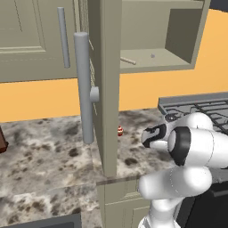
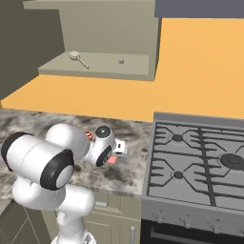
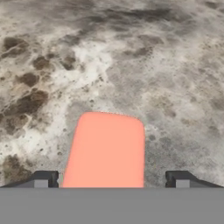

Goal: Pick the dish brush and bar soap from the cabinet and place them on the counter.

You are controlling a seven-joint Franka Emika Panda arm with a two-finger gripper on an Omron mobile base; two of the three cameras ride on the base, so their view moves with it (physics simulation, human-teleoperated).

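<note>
While low, tool (image 3: 111, 179) astride bar soap (image 3: 107, 148)

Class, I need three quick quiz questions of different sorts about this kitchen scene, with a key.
1. True or false: the dish brush lies on the cabinet shelf.
2. The bar soap lies on: A) the stove, B) the counter, C) the shelf?
3. Fill in: the tool stands ____ with the soap between its fingertips.

Key: 1 true; 2 B; 3 open.
</note>
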